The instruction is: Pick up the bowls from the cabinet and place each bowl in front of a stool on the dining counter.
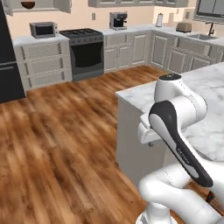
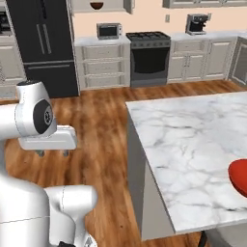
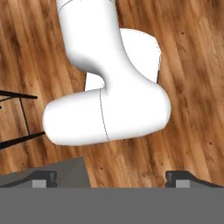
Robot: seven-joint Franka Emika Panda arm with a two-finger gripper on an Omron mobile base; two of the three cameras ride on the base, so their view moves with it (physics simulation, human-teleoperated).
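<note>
We see the red bowl (image 2: 239, 177) first: glossy, round, smooth rim, cut off at the right edge of the right base view, sitting on the dining counter (image 2: 193, 140) near its near edge. The brown bowl (image 1: 27, 5) is dark, wood-look, small in frame, resting on the shelf inside the open upper cabinet (image 1: 39, 6) at the far wall; in the right base view the same bowl (image 2: 96, 6) sits in the same beige cabinet (image 2: 103, 6). The counter is a white marble slab with grey veins, square-cornered, on a plain grey base. We see the gripper (image 3: 111, 178) in the hand view, fingers spread wide at the two bottom corners, nothing between them, pointed down at the floor. The floor (image 1: 57, 144) is warm wood plank with visible grain. Along the back wall we note a dark stove (image 1: 85, 52) with black oven door, a grey microwave (image 1: 43, 29) on the pale top, a coffee machine (image 1: 117, 20), cream panelled drawer units (image 1: 43, 65), and a tall black fridge (image 2: 46, 43). Thin dark legs (image 3: 17, 118) show at the left of the hand view; we cannot tell what they belong to.
</note>
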